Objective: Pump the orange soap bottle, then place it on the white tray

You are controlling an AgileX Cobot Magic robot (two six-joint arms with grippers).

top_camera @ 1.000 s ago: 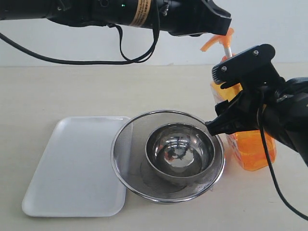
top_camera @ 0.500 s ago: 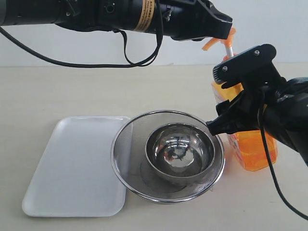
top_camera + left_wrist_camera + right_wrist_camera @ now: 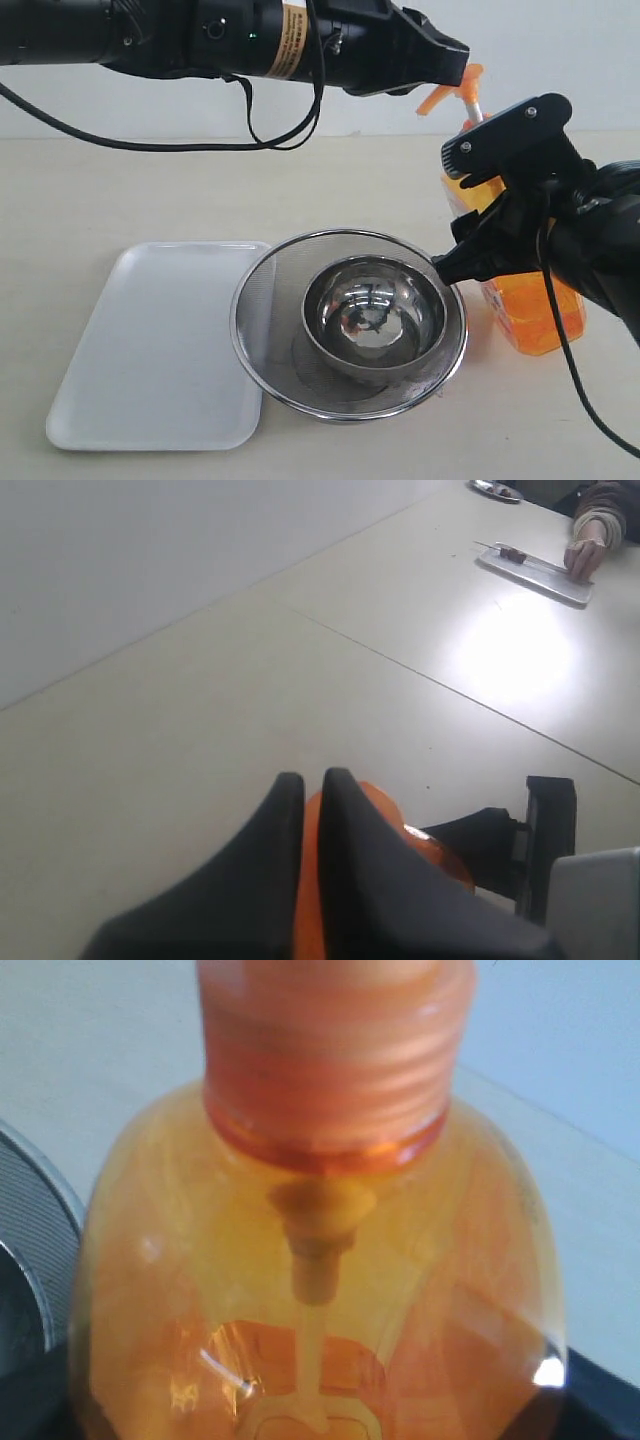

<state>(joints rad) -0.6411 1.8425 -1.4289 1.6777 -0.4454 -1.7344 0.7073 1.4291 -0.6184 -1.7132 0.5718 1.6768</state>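
Beige tabletop (image 3: 150,190) holds the orange soap bottle (image 3: 530,315) at 3 o'clock of a steel strainer (image 3: 262,290), white tray (image 3: 150,340) at 9 o'clock; right gripper (image 3: 455,210) clamps its body, left gripper (image 3: 308,780) hangs over the pump head (image 3: 445,93), 2 fingers nearly together.

— What does the table hold?
— The pale table (image 3: 120,200) carries a white tray (image 3: 150,350) lying flat on the left. A round mesh strainer (image 3: 262,300) sits beside it, its rim over the tray's right edge.
— And further right?
— The orange soap bottle (image 3: 525,310) has its base on the tabletop.
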